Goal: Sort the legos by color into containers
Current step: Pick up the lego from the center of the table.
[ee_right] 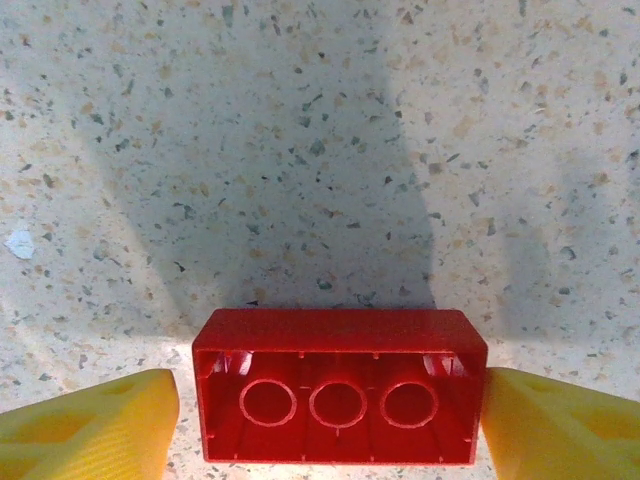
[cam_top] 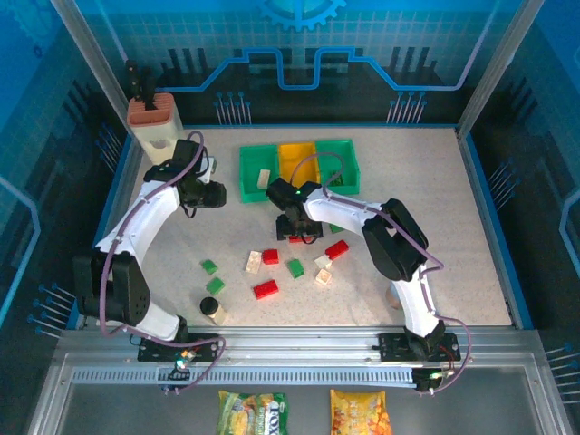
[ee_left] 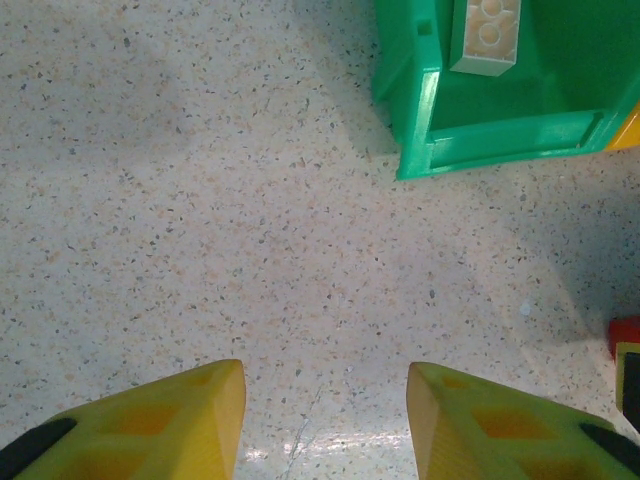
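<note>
A red lego [ee_right: 338,385] lies hollow side toward me between my right gripper's [ee_right: 330,420] yellow fingers, low over the table. The right finger touches it, while a sliver of table shows at the left finger [ee_right: 110,420]. From above, this gripper [cam_top: 299,231] is in front of the yellow bin [cam_top: 292,156]. Green bins stand on its left [cam_top: 246,178] and right [cam_top: 349,154]; the left one [ee_left: 500,135] holds a cream lego [ee_left: 487,35]. Loose red [cam_top: 265,289], green [cam_top: 209,266] and cream [cam_top: 253,262] legos lie mid-table. My left gripper [ee_left: 326,420] is open over bare table [cam_top: 217,194].
A small dark-capped jar [cam_top: 212,309] stands near the front left. The beige knife block [cam_top: 154,118] sits in the back left corner. Two snack bags [cam_top: 251,412] lie below the rail. A blue frame walls the table at the back, left and right.
</note>
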Controlling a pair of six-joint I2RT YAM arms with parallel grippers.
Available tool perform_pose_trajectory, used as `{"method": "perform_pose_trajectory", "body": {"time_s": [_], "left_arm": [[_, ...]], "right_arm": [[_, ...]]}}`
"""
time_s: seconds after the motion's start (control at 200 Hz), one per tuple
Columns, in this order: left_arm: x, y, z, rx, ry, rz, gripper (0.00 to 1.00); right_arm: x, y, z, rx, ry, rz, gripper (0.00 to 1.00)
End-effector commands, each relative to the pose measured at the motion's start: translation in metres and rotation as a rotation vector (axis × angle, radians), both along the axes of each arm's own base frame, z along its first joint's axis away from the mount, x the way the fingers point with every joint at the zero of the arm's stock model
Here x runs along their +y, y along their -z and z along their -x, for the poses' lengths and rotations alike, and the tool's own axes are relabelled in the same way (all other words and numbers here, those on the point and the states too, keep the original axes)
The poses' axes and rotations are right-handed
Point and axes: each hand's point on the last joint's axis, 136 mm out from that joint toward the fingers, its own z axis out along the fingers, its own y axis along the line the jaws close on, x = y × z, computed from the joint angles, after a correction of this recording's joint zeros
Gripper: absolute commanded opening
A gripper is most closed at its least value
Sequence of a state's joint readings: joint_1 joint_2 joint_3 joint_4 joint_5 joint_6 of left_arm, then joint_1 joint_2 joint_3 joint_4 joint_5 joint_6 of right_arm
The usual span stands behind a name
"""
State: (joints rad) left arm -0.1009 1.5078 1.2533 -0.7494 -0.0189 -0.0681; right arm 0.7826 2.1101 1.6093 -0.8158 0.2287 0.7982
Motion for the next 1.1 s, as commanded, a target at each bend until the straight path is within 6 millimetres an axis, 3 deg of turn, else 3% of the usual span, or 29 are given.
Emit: {"method": "perform_pose_trajectory", "body": {"time_s": [0.0, 0.47, 1.096], "left_arm": [[-0.001, 0.004, 0.001, 0.005, 0.021, 0.012, 0.48], [-0.001, 0.005, 0.001, 0.008, 0.023, 0.012, 0.47], [0.002, 0.007, 0.001, 0.008, 0.021, 0.004, 0.47]], "right_arm": [[-0.005, 0.013, 0.002, 0.01, 0.022, 0.031, 0.77], [-0.006, 0.014, 0.002, 0.011, 0.02, 0.035, 0.67], [-0.008, -0.021, -0.017, -0.061, -0.006, 0.024, 0.61]]}}
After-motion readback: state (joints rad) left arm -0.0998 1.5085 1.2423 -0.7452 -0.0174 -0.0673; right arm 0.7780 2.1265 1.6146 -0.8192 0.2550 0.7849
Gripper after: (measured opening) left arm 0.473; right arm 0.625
